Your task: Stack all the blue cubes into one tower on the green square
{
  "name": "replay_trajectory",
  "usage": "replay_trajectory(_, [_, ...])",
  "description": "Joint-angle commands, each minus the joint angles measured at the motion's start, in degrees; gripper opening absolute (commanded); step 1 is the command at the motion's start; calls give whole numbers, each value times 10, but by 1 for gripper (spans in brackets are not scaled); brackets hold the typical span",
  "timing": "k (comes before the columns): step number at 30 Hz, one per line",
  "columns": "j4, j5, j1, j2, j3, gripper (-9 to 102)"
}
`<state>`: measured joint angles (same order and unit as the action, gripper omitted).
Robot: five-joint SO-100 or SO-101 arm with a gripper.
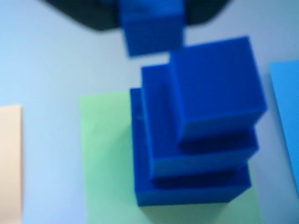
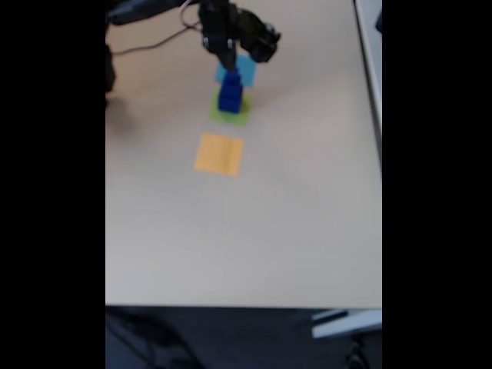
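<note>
Three blue cubes stand in a tower on the green square [image 1: 105,158]: a large one [image 1: 187,191] at the bottom, a middle one [image 1: 159,126] and a top one [image 1: 217,88], each shifted a little off the one below. A smaller, blurred blue cube [image 1: 152,32] hangs above and behind the tower, with my dark gripper [image 1: 152,16] shut on it. In the fixed view the gripper [image 2: 231,65] hovers just over the tower [image 2: 230,96], which stands on the green square [image 2: 237,118].
A light-blue patch [image 1: 287,121] lies right of the green one in the wrist view, an orange patch [image 1: 9,163] to the left. In the fixed view the orange patch [image 2: 219,154] lies nearer the camera, and wide bare tabletop [image 2: 246,231] spreads in front.
</note>
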<state>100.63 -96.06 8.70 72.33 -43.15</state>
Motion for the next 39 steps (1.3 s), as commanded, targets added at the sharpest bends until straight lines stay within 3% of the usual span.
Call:
replay_trajectory(1, [1, -19, -11, 40, 7, 4])
replay_trajectory(39, [-46, -28, -28, 14, -47, 3])
